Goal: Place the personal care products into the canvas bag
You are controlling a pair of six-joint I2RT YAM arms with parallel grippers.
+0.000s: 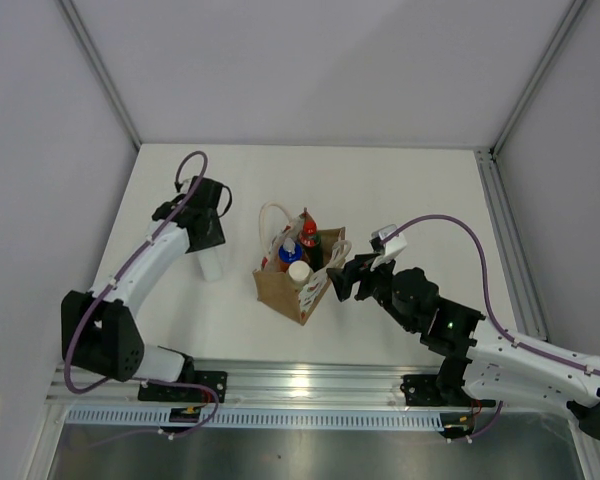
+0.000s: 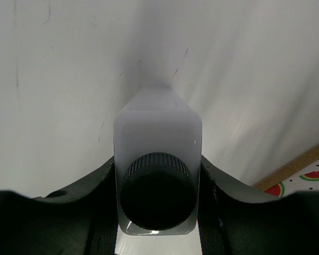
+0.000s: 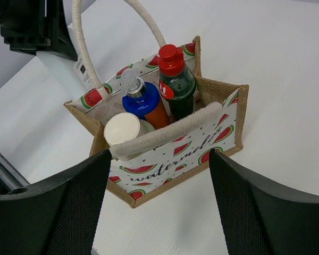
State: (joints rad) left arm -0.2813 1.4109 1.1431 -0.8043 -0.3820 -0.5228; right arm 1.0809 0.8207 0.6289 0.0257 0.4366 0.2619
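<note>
- Above: risk of snagging a handle (image 1: pixel 270 214) of the bag (image 1: pixel 292 292) when lifting over the clear bottle (image 1: pixel 213 269), upright on the surface (image 1: pixel 400 190) left of it; left arm (image 1: pixel 155 262) bent forward.
- Left wrist: gripping it under the cap (image 2: pixel 158 191) with the left claw (image 2: pixel 158 171).
- Right wrist: holding the right claw (image 3: pixel 160 175) apart, empty, beside the bag; might nudge it.

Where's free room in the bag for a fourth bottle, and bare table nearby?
In the canvas bag, the gap between the red-capped bottle and the burlap end wall looks free; the cream-capped bottle and blue-capped bottle crowd the other end. Bare table: behind the bag, and between bag and near rail.
</note>
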